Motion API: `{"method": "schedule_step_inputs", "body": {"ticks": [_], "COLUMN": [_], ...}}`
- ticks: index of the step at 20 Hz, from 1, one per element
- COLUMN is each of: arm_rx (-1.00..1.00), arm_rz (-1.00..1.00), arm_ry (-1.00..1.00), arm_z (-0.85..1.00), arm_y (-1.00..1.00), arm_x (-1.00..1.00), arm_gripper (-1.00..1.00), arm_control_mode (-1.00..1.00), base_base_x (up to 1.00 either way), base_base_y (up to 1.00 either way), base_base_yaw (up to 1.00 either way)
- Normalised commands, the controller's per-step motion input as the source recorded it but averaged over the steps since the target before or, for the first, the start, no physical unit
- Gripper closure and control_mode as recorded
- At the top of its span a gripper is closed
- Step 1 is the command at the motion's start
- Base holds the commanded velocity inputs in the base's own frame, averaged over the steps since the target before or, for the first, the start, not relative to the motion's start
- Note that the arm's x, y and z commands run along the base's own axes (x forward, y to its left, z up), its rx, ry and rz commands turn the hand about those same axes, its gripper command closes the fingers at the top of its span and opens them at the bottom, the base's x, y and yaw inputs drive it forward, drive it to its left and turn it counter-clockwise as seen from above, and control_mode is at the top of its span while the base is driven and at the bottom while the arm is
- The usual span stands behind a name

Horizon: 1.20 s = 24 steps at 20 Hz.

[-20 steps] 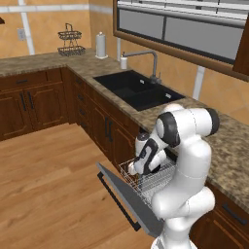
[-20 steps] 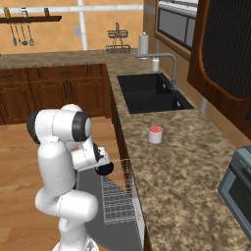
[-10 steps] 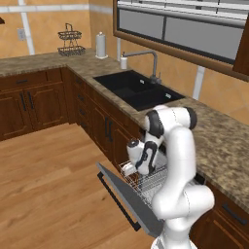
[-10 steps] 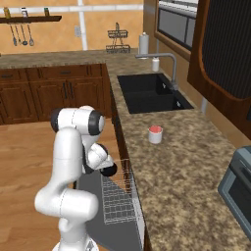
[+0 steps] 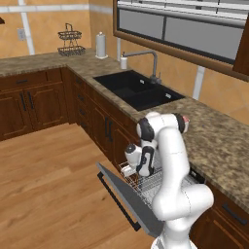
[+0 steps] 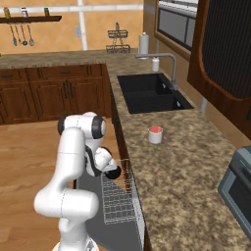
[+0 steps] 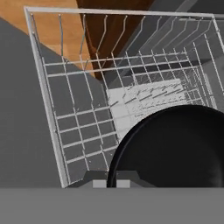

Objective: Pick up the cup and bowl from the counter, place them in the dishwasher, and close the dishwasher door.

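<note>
rack point(image 7: 78, 109) as landmark, left to right: grey door point(image 5: 124, 199) lies dropped open beside and under it; gripper point(image 6: 112, 171), closed on the black bowl point(image 7: 175, 148), holds it over the rack's far end; the cup point(image 6: 155, 134) stands on the counter point(image 6: 181, 181) beyond the rack, near the sink point(image 6: 147, 92).

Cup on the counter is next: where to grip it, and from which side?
Take the cup by its rim, coming straight down from above. It stands upright on the counter, open pink mouth up, with bare granite all round, so one finger can probably go inside and one outside. The gripper is shut on the bowl.
</note>
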Motion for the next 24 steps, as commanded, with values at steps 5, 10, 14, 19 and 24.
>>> {"method": "schedule_step_inputs", "body": {"ticks": [5,10,14,19,24], "arm_rx": [0.01,0.05,0.02,0.00,0.00], "arm_rz": [0.00,0.00,0.00,0.00,0.00], "arm_ry": [0.00,0.00,0.00,-0.10,-0.07], "arm_z": [-0.28,-0.37,-0.15,0.69,1.00], "arm_y": [-0.05,-0.01,0.00,0.03,0.17], "arm_x": [0.39,0.36,0.09,-0.29,-0.24], "arm_gripper": [1.00,-1.00,-1.00,-1.00,-1.00], "arm_control_mode": [-1.00,-1.00,-1.00,-1.00,-1.00], "base_base_x": [0.00,0.00,0.00,0.00,0.00], "base_base_y": [0.00,0.00,0.00,0.00,0.00], "base_base_yaw": [0.00,0.00,0.00,0.00,0.00]}}
